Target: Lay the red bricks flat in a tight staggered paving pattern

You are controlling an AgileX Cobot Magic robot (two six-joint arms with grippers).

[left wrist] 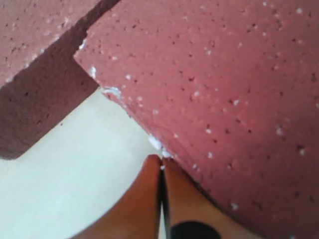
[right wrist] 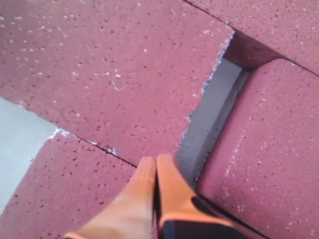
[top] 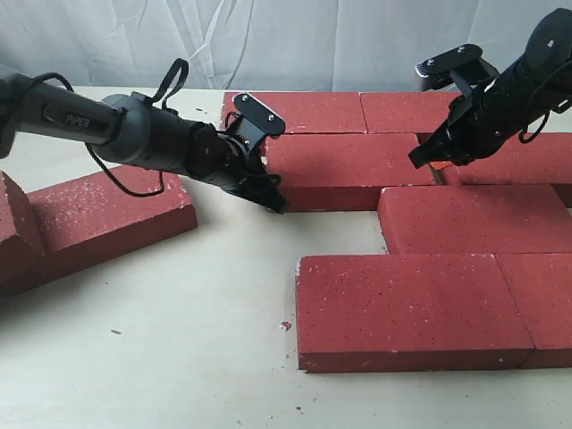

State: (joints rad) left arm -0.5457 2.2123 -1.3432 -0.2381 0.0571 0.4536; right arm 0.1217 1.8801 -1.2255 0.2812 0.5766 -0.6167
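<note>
Several red bricks lie flat in staggered rows: two at the back (top: 295,112), one in the second row (top: 349,170) with another to its right (top: 527,161), one in the third row (top: 474,219) and two at the front (top: 402,308). My left gripper (top: 273,198) is shut and empty, its tips (left wrist: 160,160) against the front left corner of the second-row brick (left wrist: 224,74). My right gripper (top: 429,161) is shut and empty too. Its tips (right wrist: 155,162) rest at that brick's (right wrist: 114,64) right end, beside a narrow gap (right wrist: 214,114) to the neighbouring brick (right wrist: 269,139).
Two loose bricks sit at the far left, one flat (top: 107,214) and one leaning against it at the edge (top: 13,232). Bare pale table (top: 179,340) spreads across the front left. A white cloth backdrop (top: 268,36) hangs behind.
</note>
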